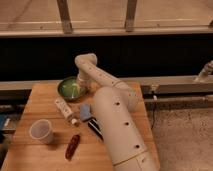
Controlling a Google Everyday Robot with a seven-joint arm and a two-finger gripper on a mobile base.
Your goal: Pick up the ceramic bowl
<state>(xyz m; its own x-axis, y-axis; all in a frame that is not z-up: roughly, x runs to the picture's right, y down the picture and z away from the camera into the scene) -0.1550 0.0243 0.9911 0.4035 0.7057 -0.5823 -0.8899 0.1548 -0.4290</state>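
Note:
The ceramic bowl (69,89) is round, shallow and glossy green with a darker rim. It sits at the back of the wooden table (45,100), left of centre. My white arm rises from the lower right, bends at an elbow above the table's back edge, and comes down to the bowl. My gripper (80,84) is at the bowl's right rim and partly hides that side of it.
A small white cup (41,131) stands front left. A white bottle (66,110) lies in the middle, with a blue object (86,112) and a black object (95,129) beside my arm. A reddish-brown object (73,146) lies near the front edge. A dark wall and railing run behind.

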